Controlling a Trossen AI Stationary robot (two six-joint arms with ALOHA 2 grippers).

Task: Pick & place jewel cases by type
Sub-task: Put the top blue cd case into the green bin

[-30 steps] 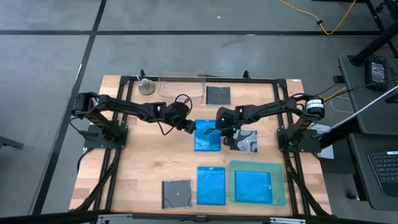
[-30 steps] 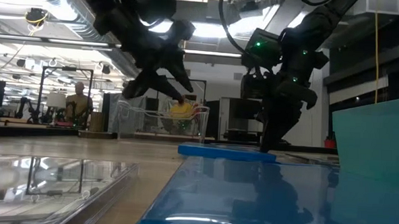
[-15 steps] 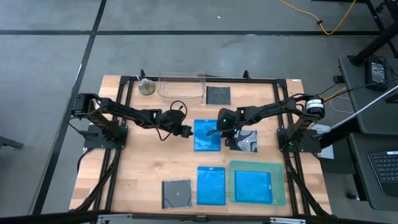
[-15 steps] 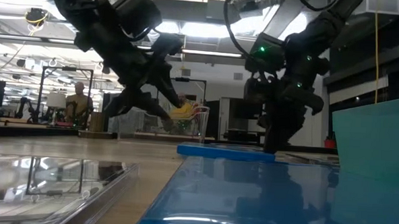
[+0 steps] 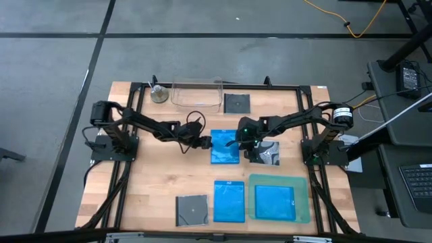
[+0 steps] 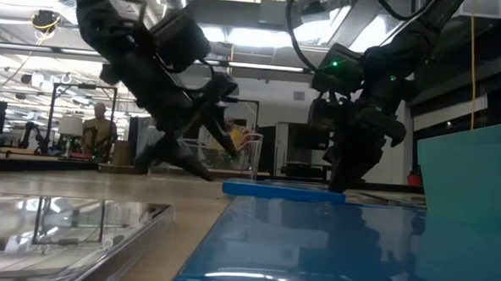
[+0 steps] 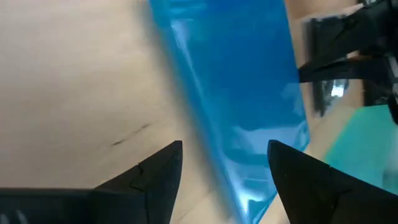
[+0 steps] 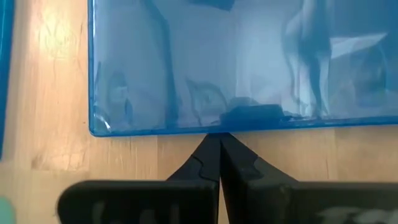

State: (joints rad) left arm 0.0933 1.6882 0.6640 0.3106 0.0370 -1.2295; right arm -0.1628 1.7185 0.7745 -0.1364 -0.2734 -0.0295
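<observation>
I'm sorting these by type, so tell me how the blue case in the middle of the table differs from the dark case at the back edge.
The middle blue case is bright blue, rectangular and larger; the dark case is grey-black, square and smaller. The blue one lies between the left gripper, fingers open at its edge, and the right gripper, shut beside it; the dark one lies alone next to the clear tub. Both lie flat on the table.
</observation>
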